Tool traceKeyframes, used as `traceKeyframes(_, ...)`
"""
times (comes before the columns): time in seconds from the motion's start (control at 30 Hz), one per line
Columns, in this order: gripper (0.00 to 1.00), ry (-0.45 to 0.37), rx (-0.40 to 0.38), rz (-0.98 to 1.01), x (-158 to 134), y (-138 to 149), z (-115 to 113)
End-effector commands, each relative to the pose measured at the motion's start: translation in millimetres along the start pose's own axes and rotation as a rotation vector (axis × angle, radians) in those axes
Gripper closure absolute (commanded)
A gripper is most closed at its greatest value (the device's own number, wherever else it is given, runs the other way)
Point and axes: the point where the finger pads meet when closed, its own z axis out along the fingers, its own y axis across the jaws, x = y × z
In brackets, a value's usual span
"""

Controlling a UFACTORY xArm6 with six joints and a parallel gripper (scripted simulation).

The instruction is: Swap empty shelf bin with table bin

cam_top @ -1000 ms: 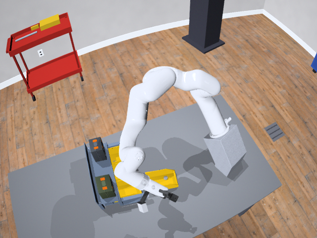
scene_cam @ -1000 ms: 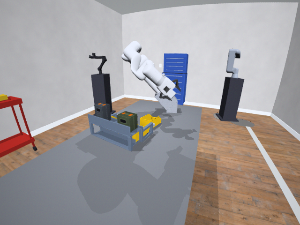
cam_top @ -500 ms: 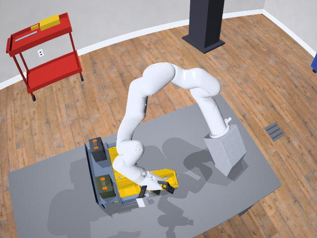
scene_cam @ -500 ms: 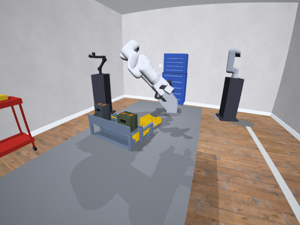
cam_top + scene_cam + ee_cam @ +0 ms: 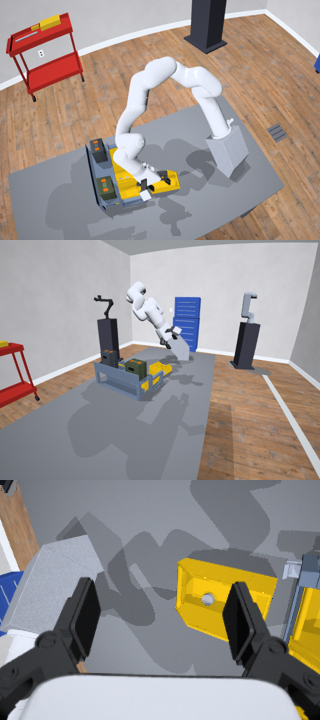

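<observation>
Wrist view first: our claw (image 5: 162,617) hangs wide open with nothing between its pads (image 5: 86,614), well above the grey table (image 5: 150,510). At about 2 o'clock from the claw's middle lies a yellow bin on the table (image 5: 250,587), a small round part (image 5: 208,599) visible inside it.

From the top view, the arm (image 5: 134,108) bends down over the shelf (image 5: 92,165), and the claw (image 5: 155,182) sits above the table bin (image 5: 174,180), which lies at 3 o'clock from the shelf, just beside its front. More yellow bins (image 5: 121,178) sit in the shelf's open front row; the arm hides part of them, so we cannot tell which one is empty. A dark case (image 5: 98,149) and a green case (image 5: 105,187) stand on the upper board at the back.

Progress, as we judge it: nothing is swapped yet. The parts bin is on the table, not in a shelf slot, and we see no second bin standing apart on the table. Left to do: lift the empty bin over the front lip, set it flat on the table, load the parts bin front out, release.
</observation>
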Motion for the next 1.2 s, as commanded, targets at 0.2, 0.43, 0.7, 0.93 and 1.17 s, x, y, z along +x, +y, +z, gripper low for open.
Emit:
traceKeyframes(0.2,0.0,-0.042,-0.085,-0.257,-30,14,-11)
traceKeyframes(0.43,0.0,-0.104,-0.148,-0.482,-58,25,-20)
traceKeyframes(0.7,0.0,-0.179,-0.199,-0.703,-84,35,-29)
traceKeyframes(0.93,0.0,-0.251,-0.231,-0.883,-105,42,-36)
traceKeyframes(1.17,0.0,-0.339,-0.255,-1.077,-128,50,-44)
